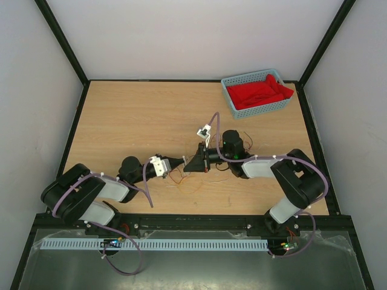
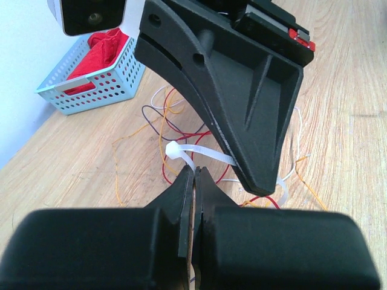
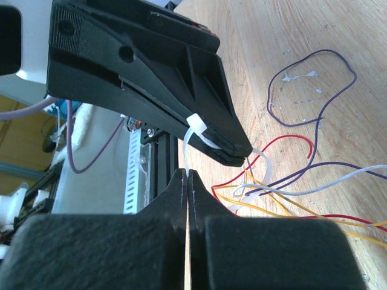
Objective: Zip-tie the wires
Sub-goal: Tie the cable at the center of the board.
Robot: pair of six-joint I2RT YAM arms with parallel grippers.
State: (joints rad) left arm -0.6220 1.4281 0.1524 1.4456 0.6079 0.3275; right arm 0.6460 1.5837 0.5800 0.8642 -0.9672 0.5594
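The wires (image 1: pixel 182 179) lie as loose red, orange and dark strands on the wooden table, under the spot where both grippers meet. They also show in the left wrist view (image 2: pixel 163 164) and the right wrist view (image 3: pixel 273 209). A white zip tie (image 2: pixel 173 151) hangs between the two grippers. My left gripper (image 2: pixel 195 171) is shut on the strap just below the tie's head. My right gripper (image 3: pixel 187 174) is shut on the thin strap running down from the head (image 3: pixel 196 123). The tie's loop (image 3: pixel 266 163) curves round several strands just past the left gripper's tip. Seen from above, the left gripper (image 1: pixel 181 162) and right gripper (image 1: pixel 195 162) are tip to tip.
A blue perforated basket (image 1: pixel 251 75) holding a red cloth (image 1: pixel 260 92) stands at the table's far right corner, and shows in the left wrist view (image 2: pixel 91 90). More loose strands trail beside the right arm (image 1: pixel 247 144). A white cable duct (image 1: pixel 151 244) runs along the near edge.
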